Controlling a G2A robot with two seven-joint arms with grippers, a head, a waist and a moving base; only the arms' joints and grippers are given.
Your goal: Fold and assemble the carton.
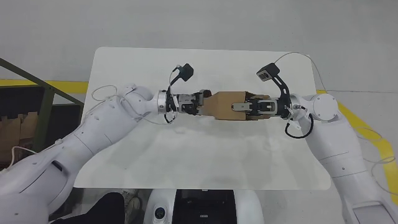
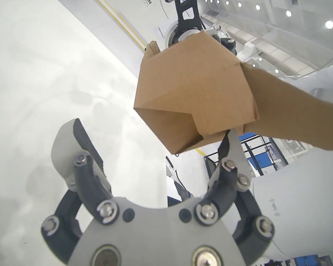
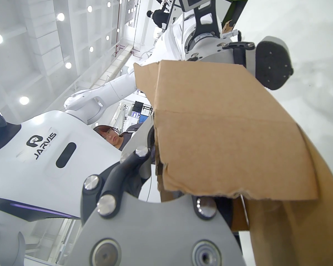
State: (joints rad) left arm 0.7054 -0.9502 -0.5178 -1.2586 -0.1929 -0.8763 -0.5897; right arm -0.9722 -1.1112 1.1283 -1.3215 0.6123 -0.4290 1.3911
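1. The table [image 1: 124,68] is white, and both arms meet above its middle.
2. The carton [image 1: 222,104] hangs between the two grippers. It looks clear of the table top in the left wrist view. It is already opened into a box body. The end facing the left arm looks folded shut, with its panels overlapping along slanted lines. One long flap [image 2: 294,112] sticks out loose at the side.
3. The right gripper [image 1: 239,107] is at the carton's other end. One finger lies along the top panel and the other is hidden behind cardboard. The carton is aloft and the other gripper grips nothing, so I judge these fingers clamped on a carton wall.
4. The left gripper [image 1: 203,101] is at the folded end with its fingers [image 2: 234,153] wide apart. One tip touches the lower edge of that end and the other touches nothing.
5. The task is well along, I judge. What remains is tucking the loose flap and closing the right arm's end. How far that end is folded cannot be told.
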